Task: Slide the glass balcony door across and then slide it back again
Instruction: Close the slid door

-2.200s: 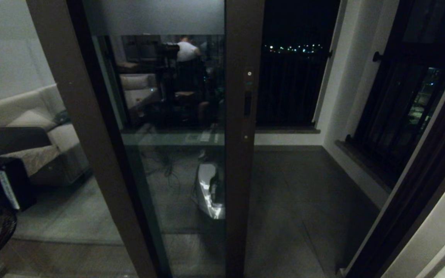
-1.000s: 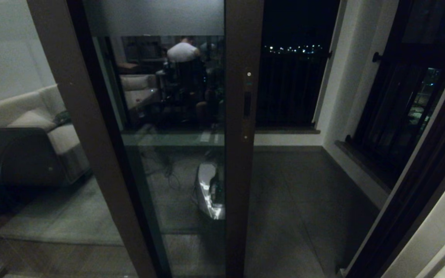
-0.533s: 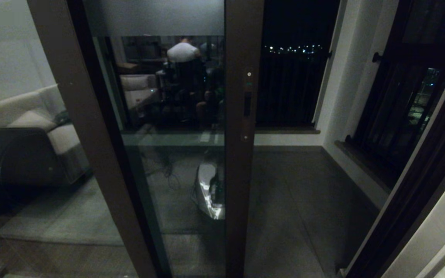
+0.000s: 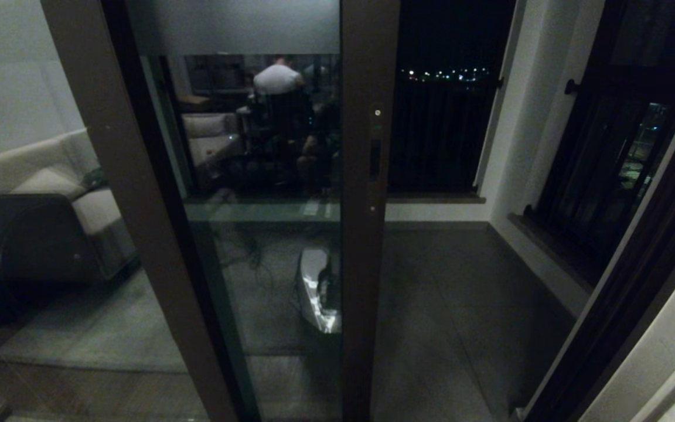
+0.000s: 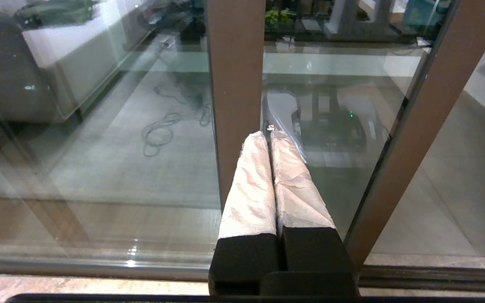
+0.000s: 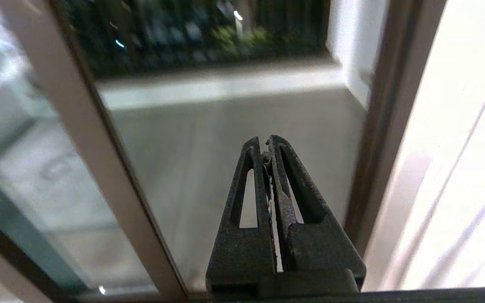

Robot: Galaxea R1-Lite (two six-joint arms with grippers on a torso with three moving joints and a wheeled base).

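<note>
The glass balcony door (image 4: 267,264) stands part-way across, its dark brown stile (image 4: 367,281) near the middle of the head view. The narrow black handle (image 4: 375,158) sits in that stile, and the frosted band (image 4: 232,26) runs along the top. Neither gripper shows in the head view. My left gripper (image 5: 267,134), its fingers wrapped in white cloth, is shut on nothing, low before the door glass (image 5: 343,126) beside a brown post (image 5: 234,84). My right gripper (image 6: 266,142) is shut and empty, pointing into the open gap between the door stile (image 6: 95,168) and the jamb (image 6: 377,147).
The unmoving brown-framed panel (image 4: 109,176) at the left shows a sofa (image 4: 50,176). The balcony floor (image 4: 460,305) lies beyond the gap, with a dark railing (image 4: 437,135) behind it. At the right is a dark-framed window with a round knob (image 4: 572,86). The floor track (image 5: 436,277) runs under the door.
A black part of my left arm, seen at the lower left 2.2 s ago, has dropped out of the head view. The door stile has not moved.
</note>
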